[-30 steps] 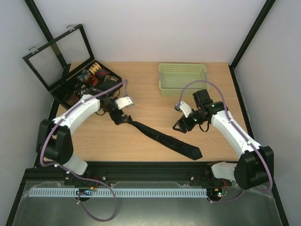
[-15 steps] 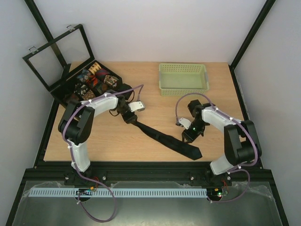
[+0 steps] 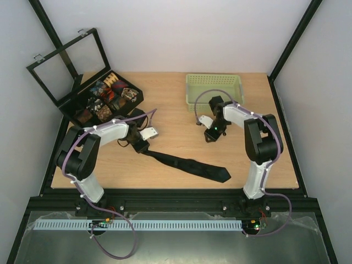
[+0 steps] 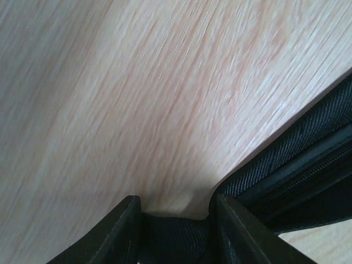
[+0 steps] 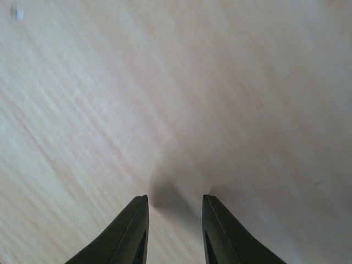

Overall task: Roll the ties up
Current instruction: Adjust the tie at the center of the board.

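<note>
Left tool (image 4: 175, 212) is clenched on the narrow end of the black tie (image 3: 187, 165), while the right tool (image 5: 175, 206) hangs released over the bare counter (image 3: 165, 104), holding nothing. On the counter, the box (image 3: 66, 103) sits at ten o'clock and the basket (image 3: 214, 76) at one. The flat tie runs toward five, and the coiled ties (image 3: 115, 88) fill the box. With the wide end unpinned, rolling would likely drag the tie, or the shallow pinch could slip.
</note>
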